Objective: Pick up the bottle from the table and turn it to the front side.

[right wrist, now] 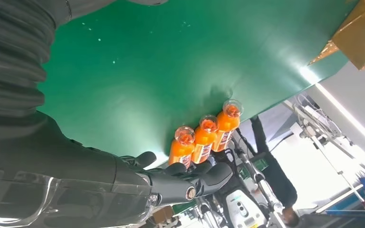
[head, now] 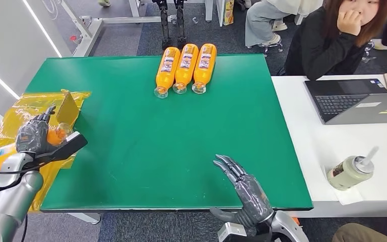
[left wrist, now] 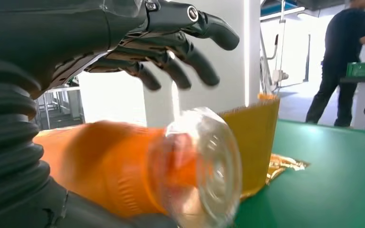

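At the left edge of the green table (head: 131, 126), left hand (head: 33, 135) over the yellow bag (head: 15, 116), open beside an orange bottle (head: 57, 135). Bottle lies roughly level beside the hand, its clear cap toward the table's middle; the left wrist view has that cap close and blurred, orange body behind it, dark fingers (left wrist: 190, 57) arched above and spread, thumb beneath. The fingers do not press the bottle from above; it lies on the yellow bag. Upright cardboard flap (head: 69, 106) just beyond the hand. Right hand (head: 247, 189) at the near edge of the table, palm down, fingers apart and stretched forward, holding nothing. Far side of the table: three orange bottles (head: 185, 68) lying side by side, touching, clear caps toward the robot, labels up. White desk (head: 302, 131) adjoining on the right carries a laptop (head: 358, 101) and a lidded cup with a straw (head: 350, 171). Seated person in black (head: 332, 40) behind the desk, hand at face.
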Tool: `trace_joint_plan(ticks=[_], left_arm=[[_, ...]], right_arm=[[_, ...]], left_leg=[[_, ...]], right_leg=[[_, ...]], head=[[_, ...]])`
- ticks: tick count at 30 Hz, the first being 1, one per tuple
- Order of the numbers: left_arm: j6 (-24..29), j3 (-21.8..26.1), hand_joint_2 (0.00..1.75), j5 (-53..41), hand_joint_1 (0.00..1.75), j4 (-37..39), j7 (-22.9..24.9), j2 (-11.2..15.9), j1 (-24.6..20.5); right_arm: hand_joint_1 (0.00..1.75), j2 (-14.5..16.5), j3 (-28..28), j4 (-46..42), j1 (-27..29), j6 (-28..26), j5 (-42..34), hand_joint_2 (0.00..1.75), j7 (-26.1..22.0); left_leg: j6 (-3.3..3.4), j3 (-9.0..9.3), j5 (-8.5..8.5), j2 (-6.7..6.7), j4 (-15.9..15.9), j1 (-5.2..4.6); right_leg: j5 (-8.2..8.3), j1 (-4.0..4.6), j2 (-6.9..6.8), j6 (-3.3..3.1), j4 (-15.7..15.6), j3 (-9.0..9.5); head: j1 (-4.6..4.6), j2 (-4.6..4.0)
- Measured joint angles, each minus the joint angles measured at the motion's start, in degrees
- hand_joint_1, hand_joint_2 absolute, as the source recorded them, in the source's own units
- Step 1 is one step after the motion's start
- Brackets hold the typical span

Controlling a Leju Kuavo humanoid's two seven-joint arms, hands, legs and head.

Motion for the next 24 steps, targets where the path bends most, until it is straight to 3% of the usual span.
trace_joint_plan(ticks=[10,14,18,24], left_arm=[[0.1,-0.1,1.75,0.9,0.0,1.4,-1.7,-0.2,1.3],[-1.3,0.3,1.75,2.8,0.0,0.4,-6.1,0.3,1.8],[-7.8,1.5,1.75,9.0,0.0,-6.5,-11.3,1.5,2.7],[-14.6,2.5,1.75,17.2,0.0,-20.8,-14.4,2.0,3.4]], right_arm=[[0.0,-0.8,0.0,0.9,-1.2,0.7,-1.5,1.75,-1.3],[0.0,-1.1,0.0,1.3,-1.3,0.4,-2.0,1.75,-1.7],[0.0,-1.3,0.0,1.5,-1.4,-0.1,-2.0,1.75,-1.7],[0.0,-0.6,0.0,2.2,-2.7,-0.1,-1.8,1.75,-0.6]], left_leg=[[-0.01,0.0,0.01,-0.01,0.0,0.01],[-0.01,0.0,0.01,-0.01,0.0,0.0],[-0.01,-0.01,0.01,-0.02,0.0,0.01],[0.01,0.0,0.02,-0.07,0.0,0.0]], right_leg=[[0.0,0.0,-0.02,0.0,0.0,0.0],[0.0,0.0,-0.02,0.0,0.0,-0.01],[0.0,0.0,-0.02,0.0,0.0,-0.01],[0.0,0.0,-0.09,0.0,0.0,0.01]], head=[[0.01,0.0],[0.01,0.0],[0.01,0.0],[0.01,0.0]])
